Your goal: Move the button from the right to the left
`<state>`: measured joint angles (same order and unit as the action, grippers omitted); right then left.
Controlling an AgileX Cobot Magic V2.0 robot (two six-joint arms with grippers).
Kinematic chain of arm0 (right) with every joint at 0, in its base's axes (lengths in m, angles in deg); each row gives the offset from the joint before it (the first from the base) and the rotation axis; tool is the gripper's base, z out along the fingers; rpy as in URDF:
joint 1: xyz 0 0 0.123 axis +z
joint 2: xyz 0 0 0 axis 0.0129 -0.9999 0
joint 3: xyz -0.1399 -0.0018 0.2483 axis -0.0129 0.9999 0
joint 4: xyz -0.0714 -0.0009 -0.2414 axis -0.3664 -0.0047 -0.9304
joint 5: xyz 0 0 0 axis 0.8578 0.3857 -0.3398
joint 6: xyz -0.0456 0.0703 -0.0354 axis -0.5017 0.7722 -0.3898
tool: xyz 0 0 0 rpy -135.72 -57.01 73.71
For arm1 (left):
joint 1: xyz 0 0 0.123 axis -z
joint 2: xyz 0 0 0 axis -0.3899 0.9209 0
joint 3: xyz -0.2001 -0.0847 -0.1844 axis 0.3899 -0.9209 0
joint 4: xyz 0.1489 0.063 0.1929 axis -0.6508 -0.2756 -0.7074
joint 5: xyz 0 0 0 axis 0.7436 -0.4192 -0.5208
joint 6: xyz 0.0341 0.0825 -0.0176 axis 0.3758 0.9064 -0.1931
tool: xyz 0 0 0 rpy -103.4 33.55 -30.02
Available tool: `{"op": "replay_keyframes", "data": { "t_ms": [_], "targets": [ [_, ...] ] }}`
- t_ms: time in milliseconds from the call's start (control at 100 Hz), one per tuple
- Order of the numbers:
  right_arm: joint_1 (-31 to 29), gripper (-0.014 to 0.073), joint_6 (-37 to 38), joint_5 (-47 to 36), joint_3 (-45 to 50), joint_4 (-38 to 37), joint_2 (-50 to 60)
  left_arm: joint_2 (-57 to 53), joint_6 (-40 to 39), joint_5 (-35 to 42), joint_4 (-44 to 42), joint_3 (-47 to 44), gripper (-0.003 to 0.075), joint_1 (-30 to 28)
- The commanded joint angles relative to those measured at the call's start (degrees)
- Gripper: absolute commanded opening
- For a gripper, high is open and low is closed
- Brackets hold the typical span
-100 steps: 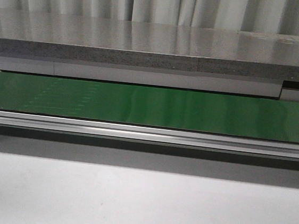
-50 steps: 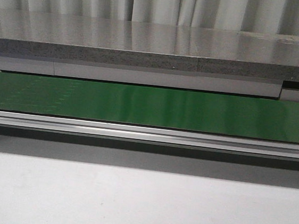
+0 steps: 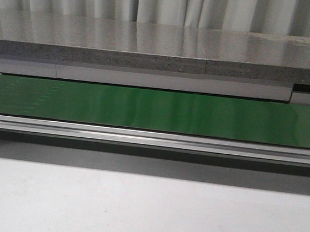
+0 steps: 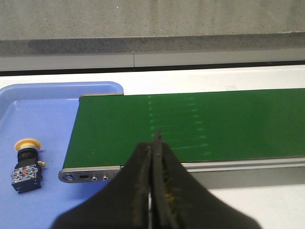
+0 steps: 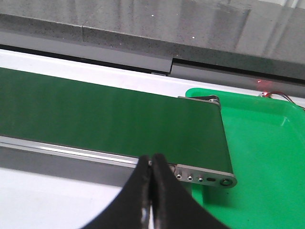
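Observation:
The button (image 4: 26, 162), yellow cap on a black body, lies on its side in the blue tray (image 4: 43, 124) beside the left end of the green belt (image 4: 190, 124). My left gripper (image 4: 156, 138) is shut and empty, over the belt's near rail, apart from the button. My right gripper (image 5: 152, 160) is shut and empty, at the near rail by the belt's right end (image 5: 143, 124). The green tray (image 5: 257, 157) there shows no button. In the front view only the belt (image 3: 155, 109) shows, bare; no gripper is in it.
A grey stone counter (image 3: 151, 49) runs behind the belt, with curtains behind it. The belt's aluminium rail (image 3: 152, 139) runs along its near side. White table surface (image 3: 145, 209) lies in front.
Faint marks on the belt shift sideways between frames, so the belt is running. Nothing else differs.

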<state>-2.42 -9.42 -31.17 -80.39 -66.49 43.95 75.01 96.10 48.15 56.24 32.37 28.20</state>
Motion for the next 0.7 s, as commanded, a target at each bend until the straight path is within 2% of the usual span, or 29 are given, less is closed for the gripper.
{"op": "replay_keyframes", "data": {
  "t_ms": [0,150,230,320,690],
  "targets": [
    [0.16,-0.0059,-0.16,-4.42,-1.43,-0.44,-0.57,-1.53,0.03,9.67,-0.09,-1.51,-0.0020,0.45],
    [0.16,-0.0059,-0.16,-4.42,-1.43,-0.44,-0.57,-6.27,-0.19,19.11,-2.53,-7.98,-0.0020,0.45],
    [0.16,-0.0059,-0.16,-4.42,-1.43,-0.44,-0.57,-9.68,-5.69,22.15,-6.29,-11.70,-0.0020,0.45],
    [0.16,-0.0059,-0.16,-4.42,-1.43,-0.44,-0.57,-12.99,-11.55,23.21,-10.36,-15.87,-0.0020,0.45],
    [0.16,-0.0059,-0.16,-4.42,-1.43,-0.44,-0.57,-29.06,-11.68,23.50,-10.48,-26.92,-0.0020,0.34]
  ]
}}
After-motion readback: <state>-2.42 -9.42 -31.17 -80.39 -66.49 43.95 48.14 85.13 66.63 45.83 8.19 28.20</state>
